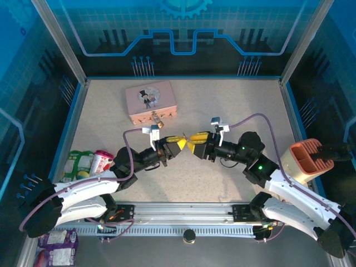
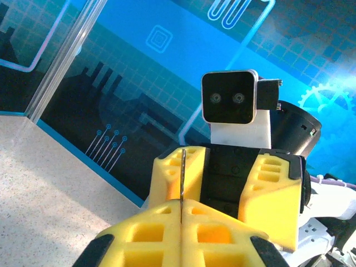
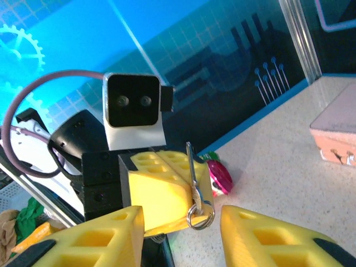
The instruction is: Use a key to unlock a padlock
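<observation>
Speckled table (image 1: 239,94), blue walls (image 1: 183,28): left claw (image 2: 182,203) pinches key (image 2: 182,172), right claw (image 1: 193,142) partly open.

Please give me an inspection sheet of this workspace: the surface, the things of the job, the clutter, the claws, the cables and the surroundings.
Surface: speckled beige table; no spill seen.
Job's things: key held in the left claw, a ring on its end; padlock at the front edge of the pink tin, too small to tell if it is locked.
Clutter: snack packets and pink cup at the left; orange holder at the right.
Claws: left claw shut on the key; right claw open, facing it closely.
Cables: purple cable loops over each arm; no snag seen.
Surroundings: blue printed walls with metal frame posts.
</observation>
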You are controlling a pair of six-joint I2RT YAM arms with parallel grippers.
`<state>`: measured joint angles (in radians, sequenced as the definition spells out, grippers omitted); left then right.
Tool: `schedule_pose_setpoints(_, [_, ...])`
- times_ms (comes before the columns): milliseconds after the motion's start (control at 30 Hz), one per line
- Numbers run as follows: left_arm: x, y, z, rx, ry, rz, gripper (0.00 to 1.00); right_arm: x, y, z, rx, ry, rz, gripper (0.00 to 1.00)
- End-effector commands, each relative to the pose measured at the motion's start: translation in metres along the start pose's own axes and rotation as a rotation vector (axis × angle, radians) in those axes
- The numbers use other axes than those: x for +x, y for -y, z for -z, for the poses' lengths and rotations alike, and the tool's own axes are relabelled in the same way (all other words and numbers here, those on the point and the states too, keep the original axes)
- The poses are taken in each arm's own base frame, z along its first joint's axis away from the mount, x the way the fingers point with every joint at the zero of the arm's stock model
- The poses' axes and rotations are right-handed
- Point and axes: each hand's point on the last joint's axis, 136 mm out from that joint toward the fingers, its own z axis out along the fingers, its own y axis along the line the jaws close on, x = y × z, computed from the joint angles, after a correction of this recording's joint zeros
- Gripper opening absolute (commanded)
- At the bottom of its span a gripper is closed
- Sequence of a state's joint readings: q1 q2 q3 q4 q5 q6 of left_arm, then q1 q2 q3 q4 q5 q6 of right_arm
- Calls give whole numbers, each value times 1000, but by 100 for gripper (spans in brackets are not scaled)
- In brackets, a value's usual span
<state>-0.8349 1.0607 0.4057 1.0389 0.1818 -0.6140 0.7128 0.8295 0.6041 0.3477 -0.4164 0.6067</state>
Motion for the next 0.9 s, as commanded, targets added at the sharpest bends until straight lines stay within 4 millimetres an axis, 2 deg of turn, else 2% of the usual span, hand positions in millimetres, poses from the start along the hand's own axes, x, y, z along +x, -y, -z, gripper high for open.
schedule_pose_setpoints(0, [-14, 19, 0, 77, 40, 7, 0, -13, 1, 5, -2, 87, 7, 38])
schedule_pose_setpoints(433, [-10, 29, -3, 121, 25, 35, 0, -16, -12, -2, -101, 112, -16, 20])
schedule_pose_setpoints(867, [-16, 31, -5, 124, 57, 42, 0, 0, -15, -11, -125, 58, -24, 4])
